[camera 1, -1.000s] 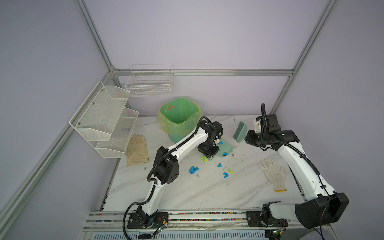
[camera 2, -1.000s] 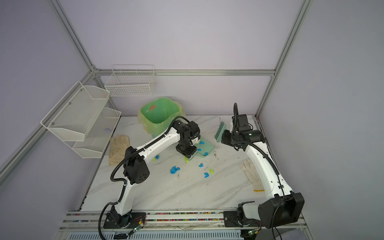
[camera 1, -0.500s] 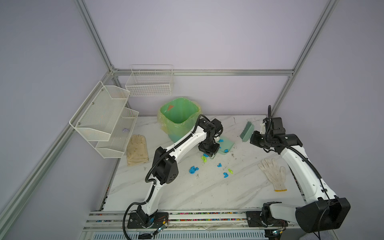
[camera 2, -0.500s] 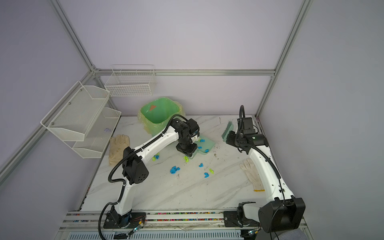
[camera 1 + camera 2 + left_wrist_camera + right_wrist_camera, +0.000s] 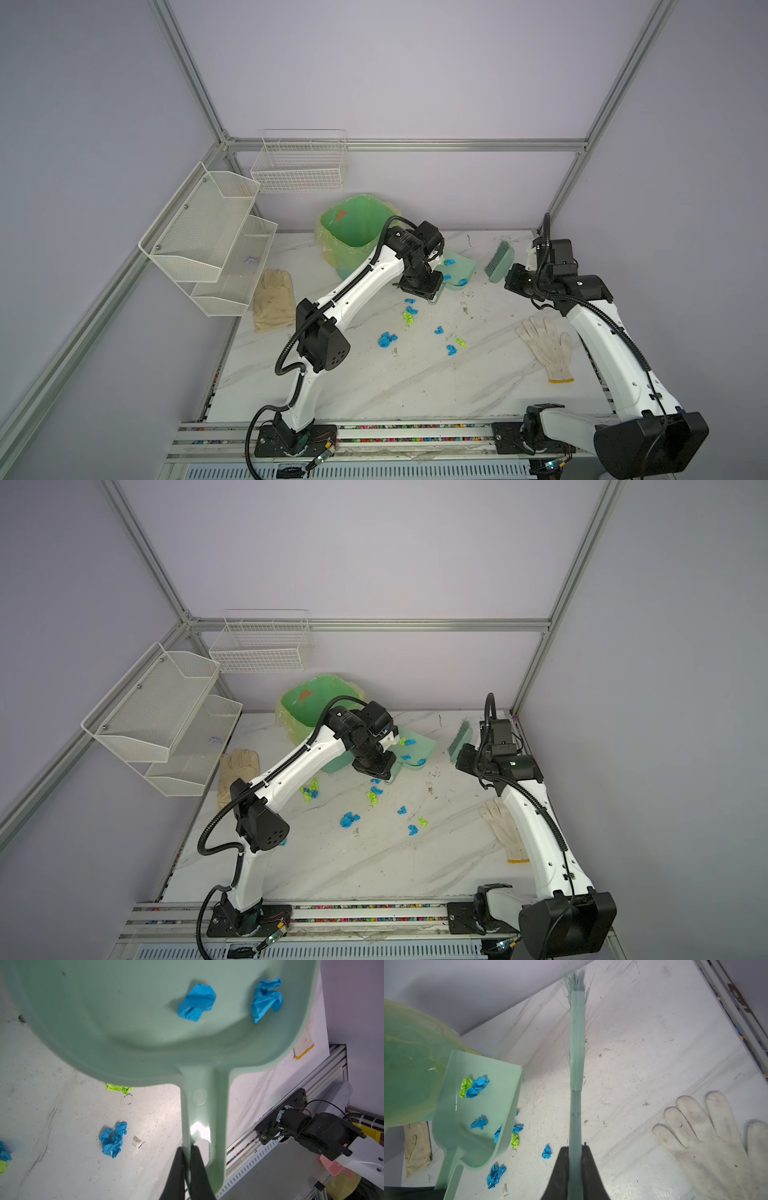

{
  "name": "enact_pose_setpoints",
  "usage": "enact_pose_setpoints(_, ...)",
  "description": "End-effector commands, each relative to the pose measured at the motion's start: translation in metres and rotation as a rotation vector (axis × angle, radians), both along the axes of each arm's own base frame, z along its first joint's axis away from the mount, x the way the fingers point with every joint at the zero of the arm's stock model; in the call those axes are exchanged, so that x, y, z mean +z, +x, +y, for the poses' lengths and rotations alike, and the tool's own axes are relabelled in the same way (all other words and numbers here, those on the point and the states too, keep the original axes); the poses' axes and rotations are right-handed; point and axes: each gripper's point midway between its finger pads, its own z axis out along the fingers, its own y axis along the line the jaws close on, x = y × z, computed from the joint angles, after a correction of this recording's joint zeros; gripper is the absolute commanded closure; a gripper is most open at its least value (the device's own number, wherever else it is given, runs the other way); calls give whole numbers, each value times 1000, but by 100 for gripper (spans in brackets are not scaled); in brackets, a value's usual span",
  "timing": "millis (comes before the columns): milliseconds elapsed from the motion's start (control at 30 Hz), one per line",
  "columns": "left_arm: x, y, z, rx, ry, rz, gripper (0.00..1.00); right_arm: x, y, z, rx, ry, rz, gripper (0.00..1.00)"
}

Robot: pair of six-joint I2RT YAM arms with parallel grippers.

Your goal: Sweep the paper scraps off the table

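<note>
My left gripper [image 5: 188, 1153] is shut on the handle of a mint-green dustpan [image 5: 459, 270], holding it tilted well above the table [image 5: 415, 386] beside the green bin [image 5: 353, 232]. Several paper scraps [image 5: 473, 1086] lie in the pan, blue ones [image 5: 196, 1002] and a lime one. More blue and lime paper scraps [image 5: 409, 316] are strewn over the table's middle, and another clump [image 5: 309, 791] lies by the left arm. My right gripper [image 5: 575, 1153] is shut on the handle of a mint brush [image 5: 500, 262], raised to the right of the pan with its bristles pointing to the left.
A white knitted glove [image 5: 546, 349] lies at the right by the right arm. On the left lies a beige glove [image 5: 274, 299] under white mesh shelves [image 5: 208, 237]. A wire basket [image 5: 299, 166] hangs on the back wall. The aluminium rail [image 5: 395, 428] runs along the front.
The right arm has carried the brush to the right, away from the dustpan. The left arm has lifted the dustpan higher.
</note>
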Motion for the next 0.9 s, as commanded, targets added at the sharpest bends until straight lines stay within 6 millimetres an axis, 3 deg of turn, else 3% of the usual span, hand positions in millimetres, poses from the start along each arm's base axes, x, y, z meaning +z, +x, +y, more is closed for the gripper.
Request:
enact_pose_setpoints(0, 71, 14, 6, 63, -146, -143, 100, 6, -1, -4, -3, -13, -38, 100)
enact_pose_setpoints(367, 128, 27, 30, 172, -278, -261, 100, 7, 2, 0, 17, -2, -51, 100)
enact_pose_setpoints(633, 136, 41, 63, 272, -304, -278, 100, 6, 4, 2, 26, 3, -50, 100)
enact_pose_setpoints(867, 157, 47, 87, 343, -406, -323, 100, 3, 4, 2, 32, -2, -44, 100)
